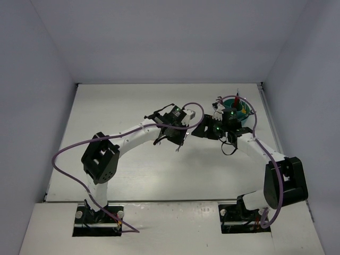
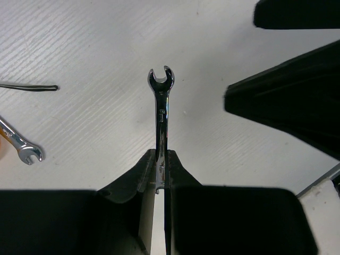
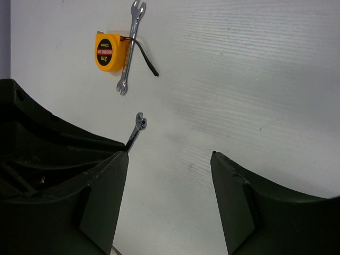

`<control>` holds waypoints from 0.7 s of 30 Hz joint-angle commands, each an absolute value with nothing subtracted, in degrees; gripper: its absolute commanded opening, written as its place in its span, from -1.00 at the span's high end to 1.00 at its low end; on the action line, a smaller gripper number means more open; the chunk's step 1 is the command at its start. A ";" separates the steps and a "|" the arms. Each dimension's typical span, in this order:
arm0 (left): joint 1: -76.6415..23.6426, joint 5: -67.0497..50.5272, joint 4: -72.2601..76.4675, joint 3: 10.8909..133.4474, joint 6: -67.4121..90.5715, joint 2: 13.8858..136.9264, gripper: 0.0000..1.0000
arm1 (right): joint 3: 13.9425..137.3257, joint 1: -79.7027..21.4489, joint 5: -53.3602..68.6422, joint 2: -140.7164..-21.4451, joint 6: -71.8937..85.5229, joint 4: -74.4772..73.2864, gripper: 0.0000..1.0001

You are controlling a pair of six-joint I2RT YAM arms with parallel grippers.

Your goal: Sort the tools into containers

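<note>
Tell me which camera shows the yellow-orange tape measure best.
Right wrist: the tape measure lies in full view, label facing the camera, a silver wrench and the tape's dark strap beside it. Left wrist catches only an orange sliver at its left edge. In the top external view I cannot find it.

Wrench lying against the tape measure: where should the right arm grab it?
Probably grip the wrench at its near end, from above, fingers straddling the shank. That end juts past the tape measure, clear of the dark strap; mid-shank is hemmed in by both.
</note>
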State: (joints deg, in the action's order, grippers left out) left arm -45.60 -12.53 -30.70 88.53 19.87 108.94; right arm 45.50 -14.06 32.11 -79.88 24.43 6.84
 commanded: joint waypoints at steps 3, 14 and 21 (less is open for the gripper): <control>-45.09 -16.06 -25.60 89.10 22.76 104.22 1.00 | 50.47 -16.55 34.69 -81.87 25.20 14.39 -0.21; -45.09 -16.70 -23.21 88.07 24.15 102.33 1.00 | 52.32 -18.58 34.51 -86.33 25.75 16.82 -0.13; -45.09 -17.25 -22.99 87.98 24.80 102.15 1.00 | 52.42 -19.31 35.02 -87.68 25.84 17.77 0.06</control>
State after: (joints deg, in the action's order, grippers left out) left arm -45.25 -15.96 -26.43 86.78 23.60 106.51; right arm 49.74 -18.44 33.53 -87.53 25.70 13.25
